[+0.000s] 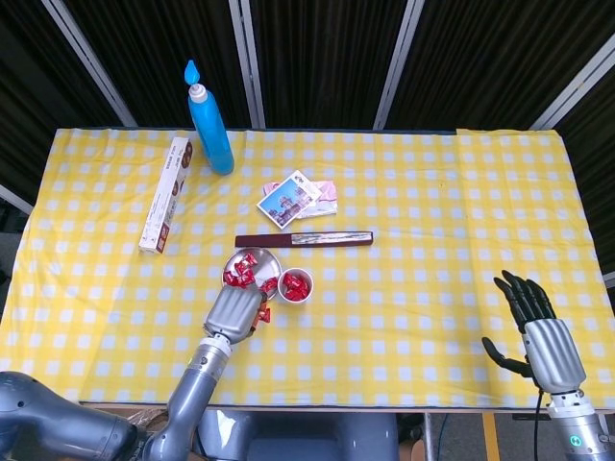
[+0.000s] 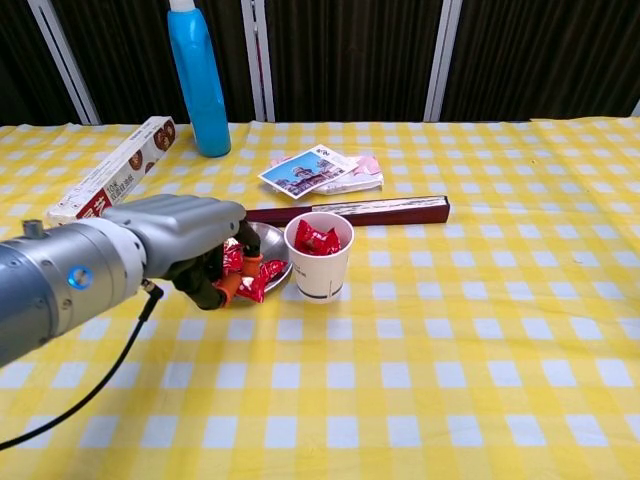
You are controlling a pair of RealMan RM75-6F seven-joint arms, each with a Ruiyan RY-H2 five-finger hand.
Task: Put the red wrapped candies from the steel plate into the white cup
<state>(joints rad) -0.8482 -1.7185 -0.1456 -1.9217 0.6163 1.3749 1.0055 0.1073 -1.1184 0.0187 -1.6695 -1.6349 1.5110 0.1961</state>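
The steel plate point(image 1: 268, 257) point(image 2: 276, 238) holds several red wrapped candies point(image 1: 240, 270) point(image 2: 270, 267). Touching its right side stands the white cup point(image 1: 295, 286) point(image 2: 320, 266), with red candies inside. My left hand point(image 1: 233, 312) point(image 2: 185, 240) sits at the plate's near edge, fingers curled in. It pinches one red candy point(image 1: 261, 314) point(image 2: 249, 289) low over the cloth, left of the cup. My right hand point(image 1: 536, 331) rests far off at the table's near right corner, open and holding nothing; only the head view shows it.
Beyond the plate lies a long dark box point(image 1: 304, 239) point(image 2: 340, 211), with picture cards point(image 1: 296, 199) point(image 2: 318, 170) behind it. A blue bottle point(image 1: 209, 120) point(image 2: 198, 80) and a long white carton point(image 1: 165, 195) point(image 2: 110, 180) stand at the back left.
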